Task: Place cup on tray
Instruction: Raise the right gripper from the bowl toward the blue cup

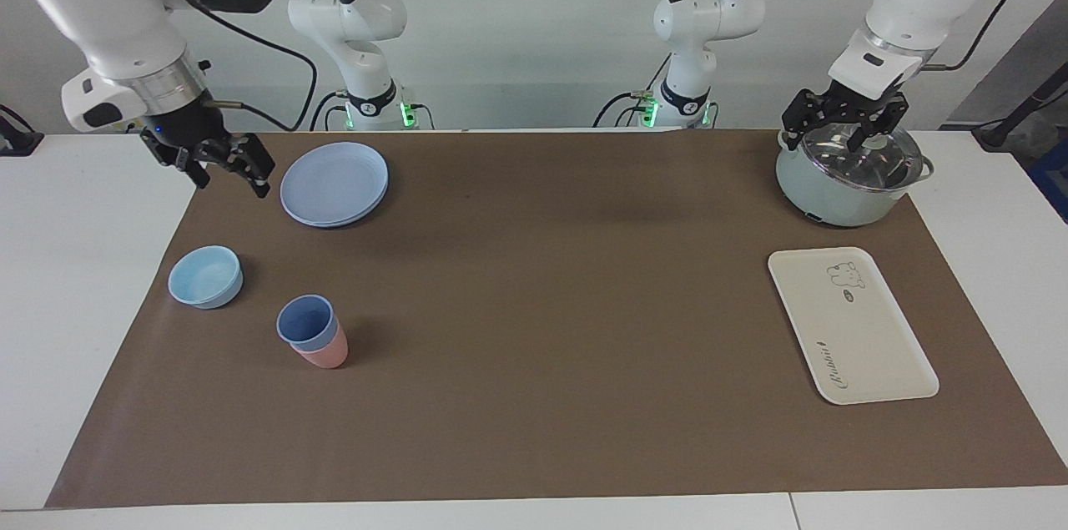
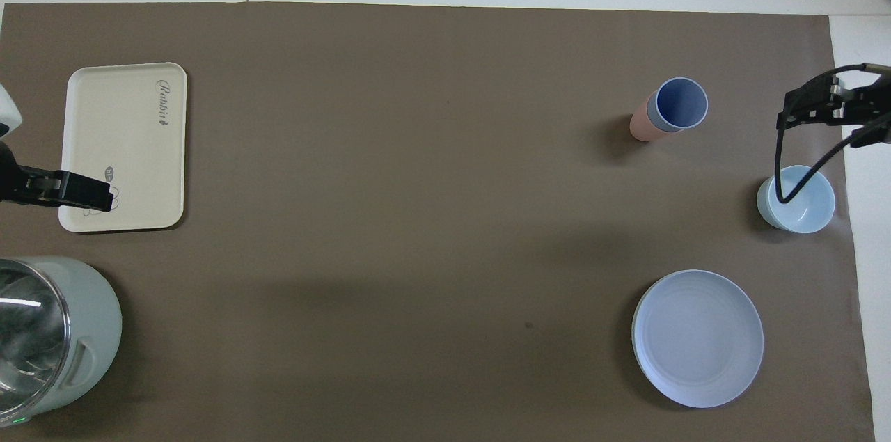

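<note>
The periwinkle-blue cup [image 1: 305,321] stands nested inside a salmon-pink cup [image 1: 324,356] on the brown mat, toward the right arm's end; it also shows in the overhead view [image 2: 681,102]. The cream-white tray [image 1: 851,330] with a bear drawing lies flat toward the left arm's end, also in the overhead view [image 2: 125,136]. My right gripper [image 1: 234,179] hangs open and empty in the air over the mat's edge near the light-blue bowl, apart from the cup. My left gripper [image 1: 822,138] is open and empty high over the tray.
A round blue plate [image 1: 334,184] lies near the right arm's base. A squat light-blue bowl [image 1: 204,275] sits beside the cups, toward the right arm's end. A pale-green pot with a glass lid [image 1: 847,179] stands nearer to the robots than the tray.
</note>
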You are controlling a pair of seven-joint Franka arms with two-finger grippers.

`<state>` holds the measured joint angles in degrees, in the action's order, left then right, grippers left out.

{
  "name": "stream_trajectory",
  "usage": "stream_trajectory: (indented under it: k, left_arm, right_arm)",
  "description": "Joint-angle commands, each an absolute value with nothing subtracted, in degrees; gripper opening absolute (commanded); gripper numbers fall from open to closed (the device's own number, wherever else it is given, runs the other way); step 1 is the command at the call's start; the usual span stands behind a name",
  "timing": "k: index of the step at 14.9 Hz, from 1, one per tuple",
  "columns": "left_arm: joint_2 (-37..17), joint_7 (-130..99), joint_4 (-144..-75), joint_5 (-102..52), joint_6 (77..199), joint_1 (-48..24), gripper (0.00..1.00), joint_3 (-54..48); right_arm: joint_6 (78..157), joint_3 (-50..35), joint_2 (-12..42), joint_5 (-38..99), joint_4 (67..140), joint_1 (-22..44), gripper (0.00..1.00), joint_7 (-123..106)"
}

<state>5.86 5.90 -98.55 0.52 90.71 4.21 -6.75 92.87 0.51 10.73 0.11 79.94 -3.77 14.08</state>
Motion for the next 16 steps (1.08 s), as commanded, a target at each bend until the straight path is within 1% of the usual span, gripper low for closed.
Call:
stream_trajectory:
  k: [1, 3, 5, 8, 10, 13, 16]
  left_arm:
    - [6.50, 6.15, -99.23, 1.41, 90.79, 4.83, 1.00, -7.21]
    - [6.50, 6.24, -99.23, 1.41, 90.79, 4.83, 1.00, -7.21]
    - [6.50, 6.24, -99.23, 1.41, 90.88, 4.83, 1.00, -7.21]
    - [6.50, 6.24, -99.23, 1.41, 90.88, 4.83, 1.00, -7.21]
    - [6.50, 6.15, -99.23, 1.41, 90.88, 4.83, 1.00, -7.21]
    - [6.50, 6.24, -99.23, 1.41, 90.88, 4.83, 1.00, -7.21]
    - [6.50, 6.15, -99.23, 1.41, 90.88, 4.83, 1.00, -7.21]
  right_arm:
    - [94.03, -0.09, 23.17, -0.62, 66.12, -5.36, 0.95, 20.64]
    - [97.71, -0.17, 28.28, -0.53, 63.20, -6.50, 0.95, 23.45]
    - [102.37, -0.61, 31.71, 0.95, 63.02, -7.38, 0.94, 27.66]
    - [106.77, -0.09, 35.41, 3.51, 62.93, -7.65, 0.92, 33.73]
    - [108.71, -0.52, 37.26, 3.78, 62.93, -9.13, 0.91, 36.46]
    - [109.16, -0.09, 40.77, 9.03, 62.93, -9.49, 0.91, 41.47]
    - [106.97, -0.09, 41.84, 15.80, 63.54, -10.46, 0.91, 46.74]
